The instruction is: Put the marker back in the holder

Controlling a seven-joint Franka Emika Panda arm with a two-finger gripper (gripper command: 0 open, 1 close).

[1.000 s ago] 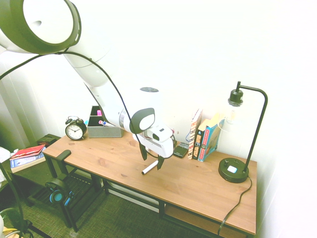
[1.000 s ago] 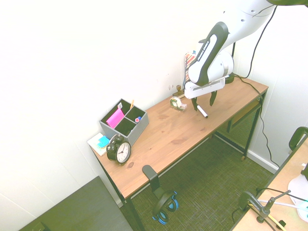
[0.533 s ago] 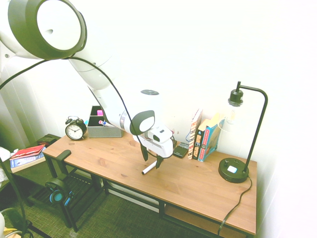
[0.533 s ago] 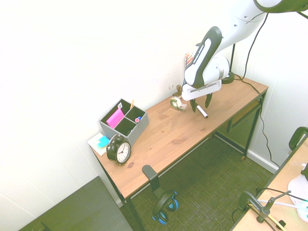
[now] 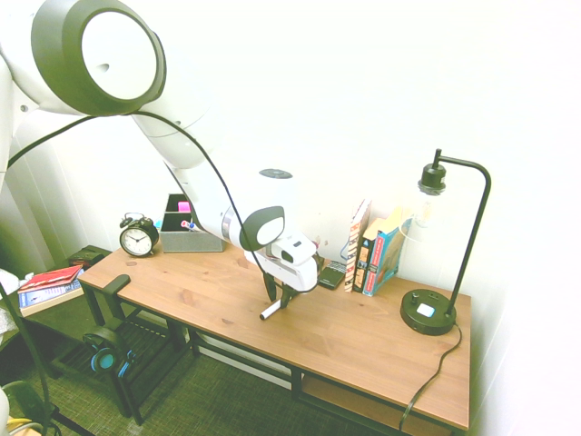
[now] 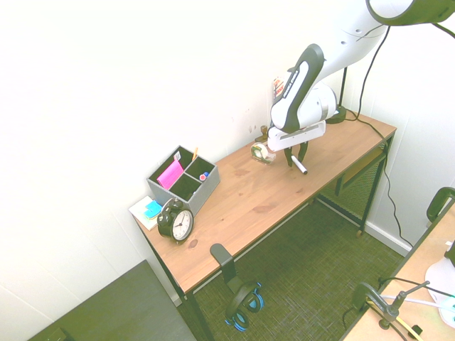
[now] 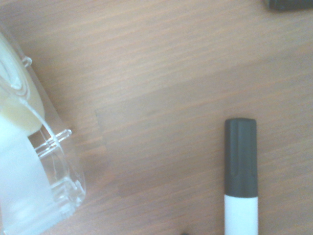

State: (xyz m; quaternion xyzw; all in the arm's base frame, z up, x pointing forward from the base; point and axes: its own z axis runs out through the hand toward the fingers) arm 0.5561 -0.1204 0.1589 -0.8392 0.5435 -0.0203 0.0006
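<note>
The marker (image 5: 272,310) lies flat on the wooden desk (image 5: 363,336), white barrel with a black cap; the wrist view shows the marker (image 7: 240,186) from close by. My gripper (image 5: 278,296) stands low over it, pointing down, open but narrowed, one finger on each side of the marker's far end. From the other side the gripper (image 6: 296,159) stands over the marker (image 6: 300,168) the same way. The grey holder (image 5: 188,232) stands far off at the back of the desk's other end, and the holder (image 6: 183,180) shows a pink item in one compartment.
A clear tape dispenser (image 6: 261,152) sits close beside the gripper; its edge (image 7: 29,161) fills one side of the wrist view. A black alarm clock (image 5: 138,238) stands by the holder. Books (image 5: 377,250), a phone (image 5: 331,274) and a black lamp (image 5: 431,309) line the back.
The gripper's fingers have drawn in from wide open to a narrow gap around the marker, and the hand has sunk slightly. The marker has not moved.
</note>
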